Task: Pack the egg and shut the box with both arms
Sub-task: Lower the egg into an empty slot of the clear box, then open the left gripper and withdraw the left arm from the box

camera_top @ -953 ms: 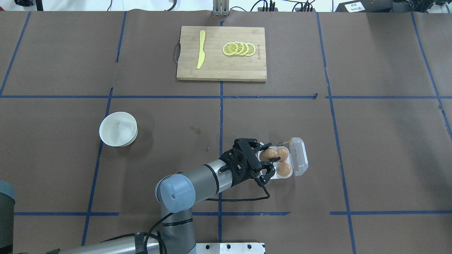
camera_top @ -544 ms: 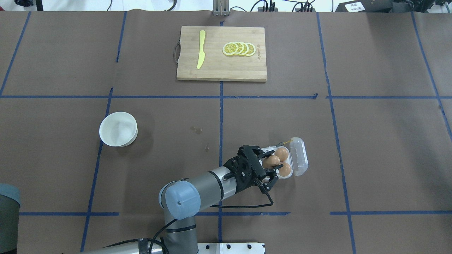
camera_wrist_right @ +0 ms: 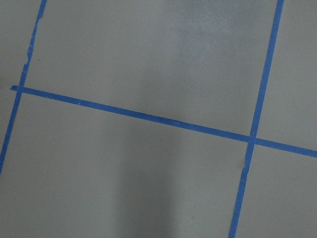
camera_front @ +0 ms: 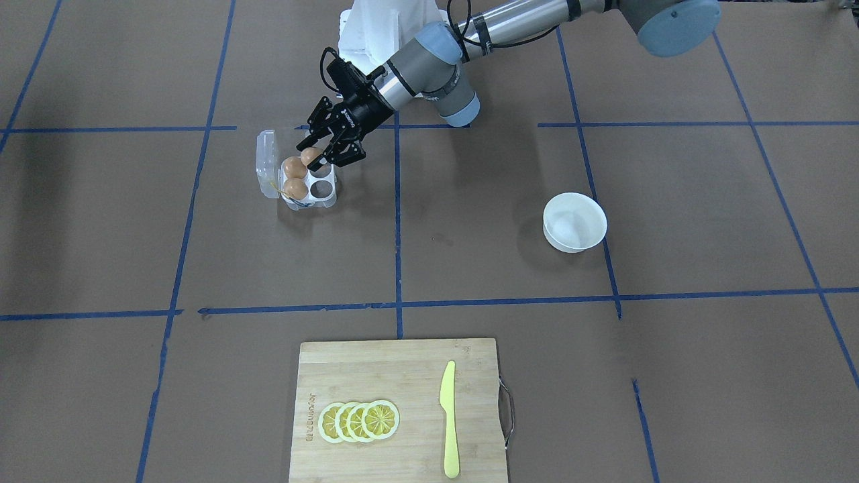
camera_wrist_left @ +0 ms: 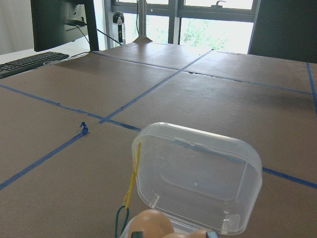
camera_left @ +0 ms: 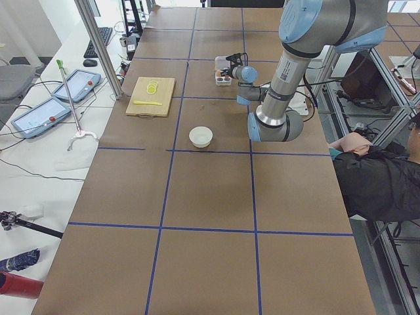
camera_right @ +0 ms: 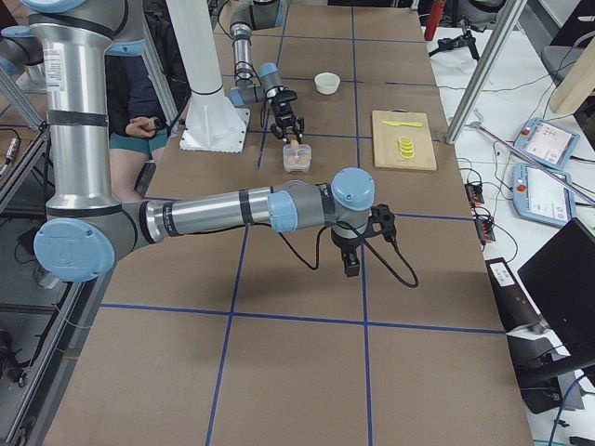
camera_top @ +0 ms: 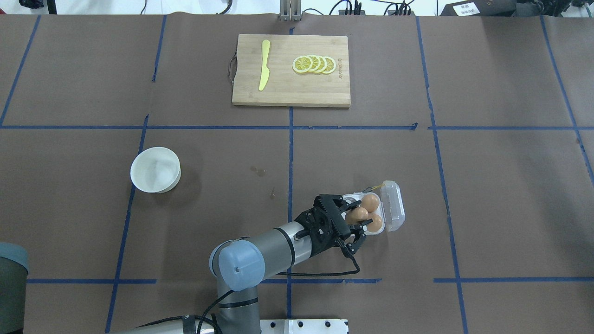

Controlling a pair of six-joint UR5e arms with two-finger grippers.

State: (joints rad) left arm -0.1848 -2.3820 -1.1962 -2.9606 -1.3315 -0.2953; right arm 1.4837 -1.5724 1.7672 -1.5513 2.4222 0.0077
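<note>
Left tool clenches the egg just above the open box; right tool: open and empty.

**Board and bowl on the taped table**

In the overhead view a wooden cutting board lies at top centre. A yellow knife is on its left half and overlapping lemon slices on its right. A white bowl stands at middle left on the brown table.
</note>
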